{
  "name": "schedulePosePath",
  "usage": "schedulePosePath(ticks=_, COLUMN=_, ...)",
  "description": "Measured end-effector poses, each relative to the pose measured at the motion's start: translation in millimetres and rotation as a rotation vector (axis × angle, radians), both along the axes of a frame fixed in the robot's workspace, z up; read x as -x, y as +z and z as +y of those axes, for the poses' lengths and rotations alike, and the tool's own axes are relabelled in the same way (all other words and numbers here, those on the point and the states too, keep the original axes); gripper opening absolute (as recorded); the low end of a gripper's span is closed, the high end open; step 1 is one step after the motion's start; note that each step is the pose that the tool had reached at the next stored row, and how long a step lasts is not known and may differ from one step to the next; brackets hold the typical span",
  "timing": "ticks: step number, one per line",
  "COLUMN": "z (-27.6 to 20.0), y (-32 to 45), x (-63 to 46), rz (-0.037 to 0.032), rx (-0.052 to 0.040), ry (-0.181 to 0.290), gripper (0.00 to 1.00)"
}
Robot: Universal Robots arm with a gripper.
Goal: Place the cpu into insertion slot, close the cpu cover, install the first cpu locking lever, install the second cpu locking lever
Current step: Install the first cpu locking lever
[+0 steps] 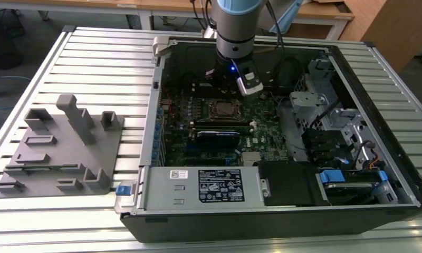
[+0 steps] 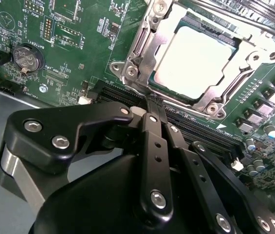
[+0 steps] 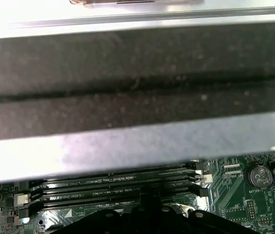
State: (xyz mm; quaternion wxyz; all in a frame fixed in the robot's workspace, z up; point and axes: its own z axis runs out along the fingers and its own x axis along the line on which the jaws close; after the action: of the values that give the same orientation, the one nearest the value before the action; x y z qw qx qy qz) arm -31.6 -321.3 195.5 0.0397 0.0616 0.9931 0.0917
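Gripper [image 2: 153, 109] seen nearest in second wrist view: black fingers [image 2: 152, 146] pressed together, nothing held, tips over long black memory slots [image 2: 195, 129]. Just beyond, cpu [image 2: 198, 61] seated in insertion slot [image 2: 142, 80], silver top exposed through window of cpu cover [image 2: 254, 48], which is laid flat around it. Green motherboard [image 2: 79, 53] and coin battery [image 2: 26, 57] seen alongside. In exterior view, gripper [image 1: 248, 88] is poised inside open computer case [image 1: 380, 132], above socket; grey fixture [image 1: 63, 147] set on slatted bench [image 1: 98, 63].
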Motion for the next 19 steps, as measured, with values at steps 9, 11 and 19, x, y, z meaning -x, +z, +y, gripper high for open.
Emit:
schedulePosePath(ticks=9, z=0.3, y=-1.6, x=-2.5, rz=-0.0007, rx=-0.0012, ry=0.000, gripper=0.11)
schedulePosePath(ticks=11, z=0.2, y=-1.3, x=-2.9, rz=-0.0003, rx=-0.0006, ry=0.000, gripper=0.11)
schedulePosePath(ticks=19, z=0.3, y=3.1, x=-4.4, rz=-0.0003, rx=-0.0011, ry=0.000, gripper=0.11)
